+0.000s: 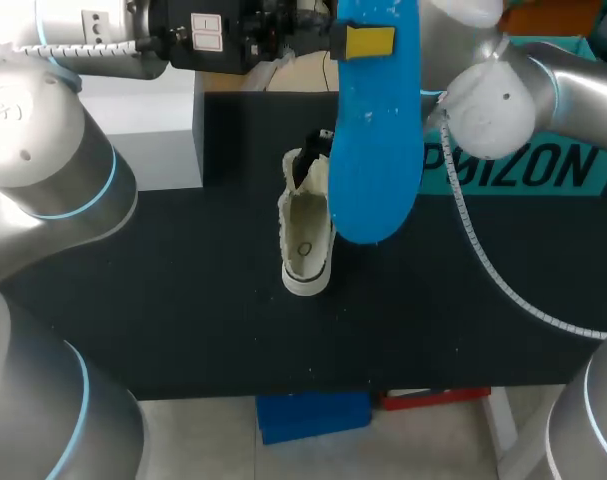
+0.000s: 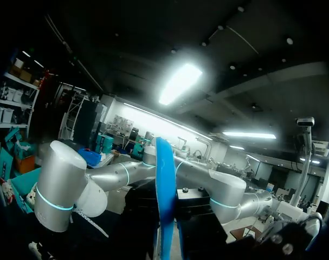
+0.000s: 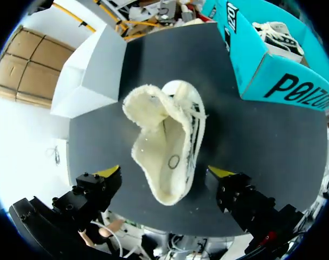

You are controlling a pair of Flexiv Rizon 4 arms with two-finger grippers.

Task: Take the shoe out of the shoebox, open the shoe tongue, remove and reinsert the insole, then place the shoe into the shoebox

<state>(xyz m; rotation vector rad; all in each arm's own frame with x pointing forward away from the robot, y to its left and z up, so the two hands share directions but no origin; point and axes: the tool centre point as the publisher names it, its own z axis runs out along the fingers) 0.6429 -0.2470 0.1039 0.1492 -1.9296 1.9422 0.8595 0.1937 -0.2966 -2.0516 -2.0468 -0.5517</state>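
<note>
My left pincer (image 1: pixel 368 42) grips the blue insole (image 1: pixel 375 150) high above the shoe (image 3: pixel 167 151), leaving its mouth free. My right pincer (image 3: pixel 164 172) hangs wide over the shoe, probably to steady it. The shoe rests on the surface (image 3: pixel 262 141) near the shoebox (image 3: pixel 262 59).

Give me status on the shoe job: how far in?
Done: shoe is out of the shoebox on the table, tongue open, insole out. In hand: left gripper holds the insole raised off the table; right gripper is open over the shoe. Left: reinsert insole, box the shoe.
</note>
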